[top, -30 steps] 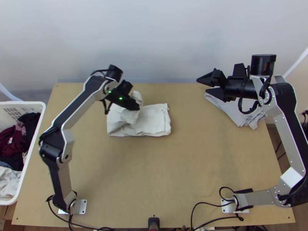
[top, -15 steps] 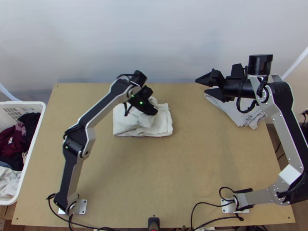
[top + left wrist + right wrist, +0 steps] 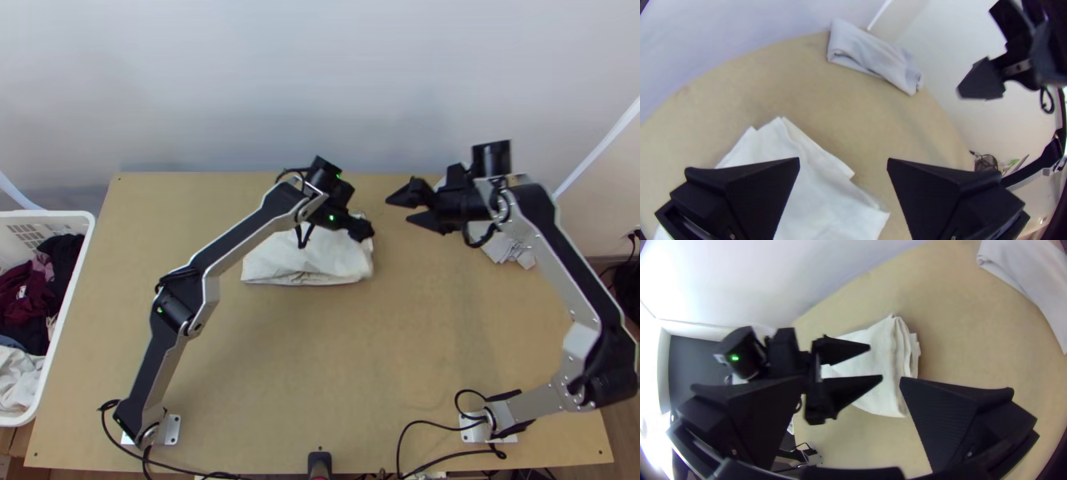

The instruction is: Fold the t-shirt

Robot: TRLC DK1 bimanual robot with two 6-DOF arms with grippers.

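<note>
The white t-shirt (image 3: 308, 258) lies folded into a compact bundle on the table, left of centre in the top view. Over its right end is my left gripper (image 3: 364, 230); in the left wrist view the same gripper (image 3: 843, 162) is open, with the white cloth (image 3: 818, 209) below and between its fingers. My right gripper (image 3: 398, 210) hovers to the right of the shirt, open and holding nothing. In the right wrist view this gripper (image 3: 851, 380) has widely parted fingers, and the folded layers of the shirt (image 3: 884, 351) show beyond.
A folded grey cloth (image 3: 508, 248) lies at the table's back right, partly behind the right arm. A white basket (image 3: 60, 320) of clothes stands at the left edge. The two grippers are close together above the back half of the table (image 3: 320, 360).
My left gripper has moved right across the shirt, whose raised part now lies over to the right. My right arm has shifted left and slightly down the picture, toward the shirt.
</note>
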